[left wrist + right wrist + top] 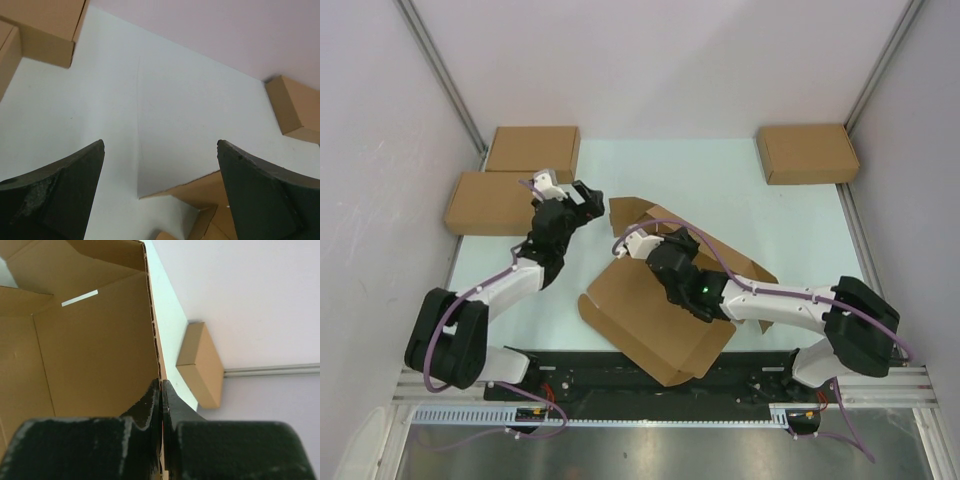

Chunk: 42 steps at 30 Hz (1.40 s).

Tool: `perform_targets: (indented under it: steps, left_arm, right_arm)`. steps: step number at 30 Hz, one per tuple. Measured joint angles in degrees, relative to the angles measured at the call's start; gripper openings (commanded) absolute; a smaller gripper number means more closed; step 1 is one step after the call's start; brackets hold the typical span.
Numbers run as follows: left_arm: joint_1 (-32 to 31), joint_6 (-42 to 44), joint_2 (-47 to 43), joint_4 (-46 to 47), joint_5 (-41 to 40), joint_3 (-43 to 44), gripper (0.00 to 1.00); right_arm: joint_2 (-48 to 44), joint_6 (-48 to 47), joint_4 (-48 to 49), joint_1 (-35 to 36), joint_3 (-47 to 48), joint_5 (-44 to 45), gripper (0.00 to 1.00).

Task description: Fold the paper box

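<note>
Paper box [650,335] near centre of table [740,205], partly folded, middle hidden beneath right gripper [161,387]. That gripper clamped on raised wall edge. Left gripper [160,150]: jaws wide apart, holding nothing, far-left of box.

The left arm [510,285] and right arm [775,300] have white links, black joints and blocky black shoulders. A purple cable [470,293] runs along each. A green light [705,291] glows on the right arm. The left fingers [60,200] are matte black, scuffed grey.
</note>
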Motion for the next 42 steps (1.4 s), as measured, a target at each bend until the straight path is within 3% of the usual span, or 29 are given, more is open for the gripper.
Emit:
perform_targets:
  steps: [10,19,28,33,42]
  left_arm:
    - [1.7,5.5,4.0,22.2,14.1,-8.3,1.00]
    - [1.7,7.1,8.1,30.3,19.1,-9.7,0.95]
    - [1.6,8.0,9.5,31.6,22.4,-9.7,0.76]
    - [1.2,9.2,10.5,32.1,23.7,-9.7,0.71]
    - [1.0,10.3,13.7,32.6,25.1,-8.9,0.43]
  right_arm:
    - [-1.6,4.7,-3.5,-2.5,0.9,-4.3,0.00]
    - [-2.0,4.9,-4.1,-2.4,0.9,-4.9,0.00]
    - [-2.2,4.9,-4.3,-2.3,0.9,-5.1,0.00]
    - [-2.2,5.0,-4.6,-2.3,1.0,-5.3,0.00]
    - [-2.2,5.1,-5.1,-2.2,1.2,-5.3,0.00]
